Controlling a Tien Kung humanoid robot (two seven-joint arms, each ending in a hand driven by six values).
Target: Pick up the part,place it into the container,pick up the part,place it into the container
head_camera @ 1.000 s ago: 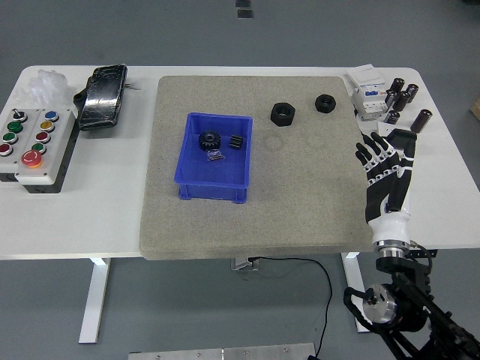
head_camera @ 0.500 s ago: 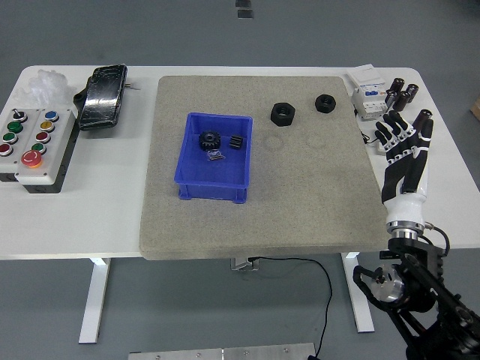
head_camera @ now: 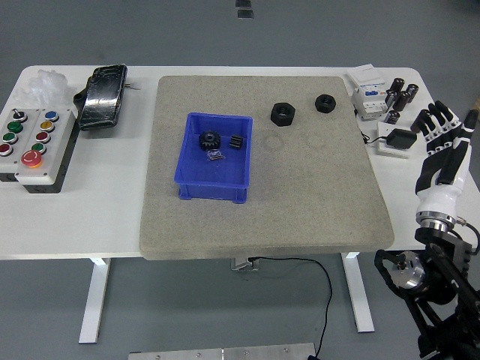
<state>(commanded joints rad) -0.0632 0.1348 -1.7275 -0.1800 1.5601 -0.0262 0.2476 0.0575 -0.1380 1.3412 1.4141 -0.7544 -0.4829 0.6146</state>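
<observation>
A blue container (head_camera: pixel 214 158) sits on the grey mat (head_camera: pixel 262 165). Inside it lie two black gears (head_camera: pixel 209 140) (head_camera: pixel 238 142) and a small metal piece (head_camera: pixel 217 155). Two black nut-like parts (head_camera: pixel 283 113) (head_camera: pixel 325 102) lie on the mat's far right. My right hand (head_camera: pixel 442 135) is at the table's right edge, fingers spread, holding nothing, well away from the parts. The left arm is out of view.
A button box (head_camera: pixel 31 146) and a black device (head_camera: pixel 103 96) lie at the left. A white module (head_camera: pixel 367 94), several dark cylinders (head_camera: pixel 401 91) and a small black-and-white block (head_camera: pixel 396 140) stand at the back right. White wadding (head_camera: pixel 46 84) lies at the far left corner.
My right hand has moved to the right, off the mat's edge towards the table's right edge, still open and empty. The small block it covered now shows.
</observation>
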